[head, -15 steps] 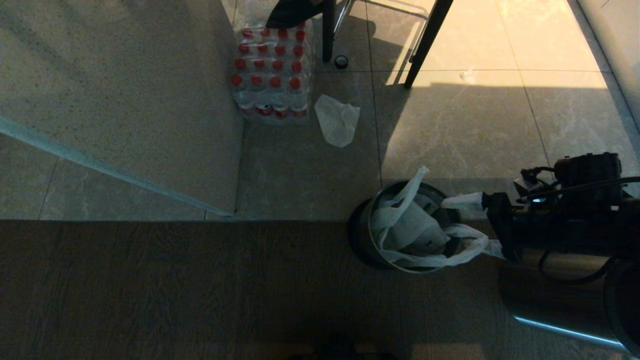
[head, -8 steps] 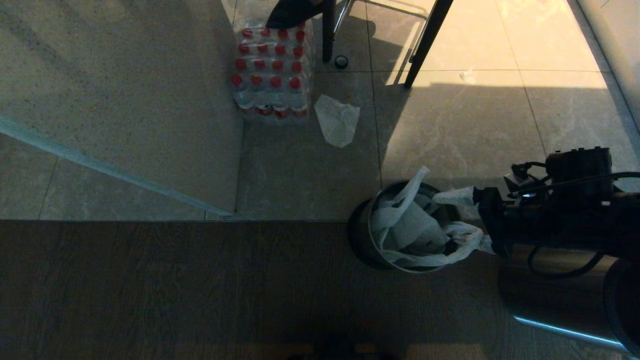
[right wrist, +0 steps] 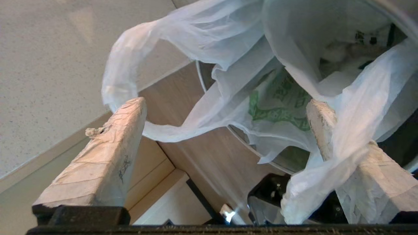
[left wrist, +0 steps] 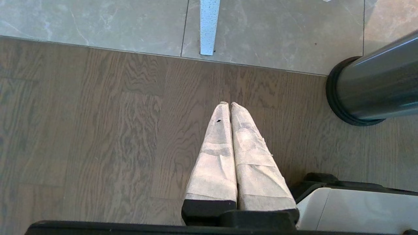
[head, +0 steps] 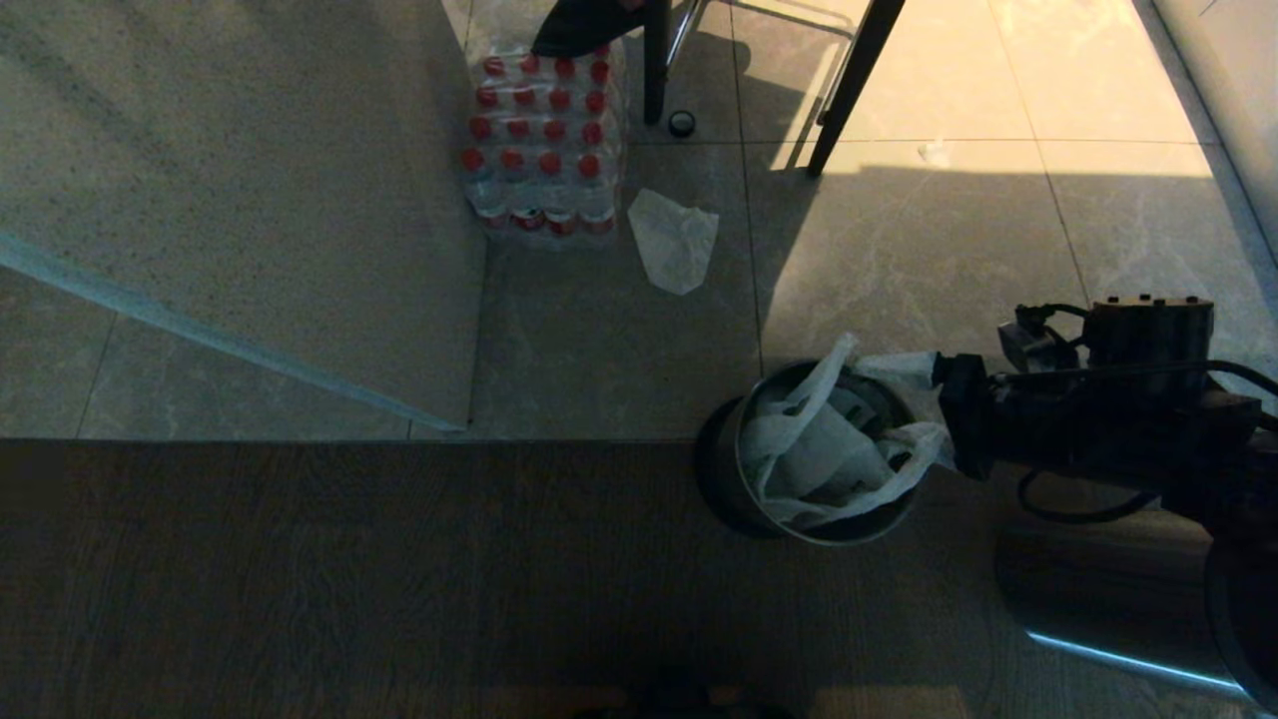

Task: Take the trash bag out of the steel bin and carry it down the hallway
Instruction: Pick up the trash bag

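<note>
The trash bag (head: 825, 454) sits inside the steel bin (head: 721, 469), unlifted. At the bin's rim, the right gripper (right wrist: 225, 107) has wide-open fingers (right wrist: 98, 163) straddling a handle, gripping nothing; carrying remains.

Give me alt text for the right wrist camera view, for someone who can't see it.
The right gripper, fingers wide apart and wrapped in pale tape, reaches into the loose top of the trash bag, a thin white plastic bag sitting in the steel bin. A fold of the bag drapes over one finger; wood flooring shows beyond.
</note>
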Tool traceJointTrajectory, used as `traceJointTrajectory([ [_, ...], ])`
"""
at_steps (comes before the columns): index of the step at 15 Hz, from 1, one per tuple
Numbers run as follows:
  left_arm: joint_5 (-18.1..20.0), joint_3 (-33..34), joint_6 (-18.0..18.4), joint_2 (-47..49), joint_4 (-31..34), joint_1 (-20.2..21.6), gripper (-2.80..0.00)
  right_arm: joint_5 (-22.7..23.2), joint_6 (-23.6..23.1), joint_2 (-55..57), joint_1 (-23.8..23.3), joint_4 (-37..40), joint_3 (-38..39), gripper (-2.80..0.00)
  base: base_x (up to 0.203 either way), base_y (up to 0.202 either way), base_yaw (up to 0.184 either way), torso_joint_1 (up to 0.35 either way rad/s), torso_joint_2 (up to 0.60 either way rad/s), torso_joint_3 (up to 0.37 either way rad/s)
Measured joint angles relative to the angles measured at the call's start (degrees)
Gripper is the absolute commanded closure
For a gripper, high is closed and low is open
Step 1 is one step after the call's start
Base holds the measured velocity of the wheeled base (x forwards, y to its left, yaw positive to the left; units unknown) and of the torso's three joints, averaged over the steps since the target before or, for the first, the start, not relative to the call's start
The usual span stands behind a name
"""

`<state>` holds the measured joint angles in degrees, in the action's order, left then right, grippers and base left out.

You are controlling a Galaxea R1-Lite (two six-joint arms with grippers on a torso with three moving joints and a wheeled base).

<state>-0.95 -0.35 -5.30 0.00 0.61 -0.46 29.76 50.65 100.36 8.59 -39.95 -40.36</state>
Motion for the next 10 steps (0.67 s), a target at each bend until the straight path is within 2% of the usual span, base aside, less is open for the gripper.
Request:
traceJointTrajectory([
  [6,0.01,0.01,0.01,0.00,0.01,0.05,0.00,0.17,0.00,-1.08,0.66,-0.67,-0.95,-2.80,0.000,0.000,0.000,0.000,0.00,0.000],
  [10,0.01,0.02,0.01,0.00,-0.01,0.00,0.00,0.23,0.04,0.10,1.66,-0.76,-4.64,-2.80,0.000,0.000,0.000,0.000,0.00,0.000],
])
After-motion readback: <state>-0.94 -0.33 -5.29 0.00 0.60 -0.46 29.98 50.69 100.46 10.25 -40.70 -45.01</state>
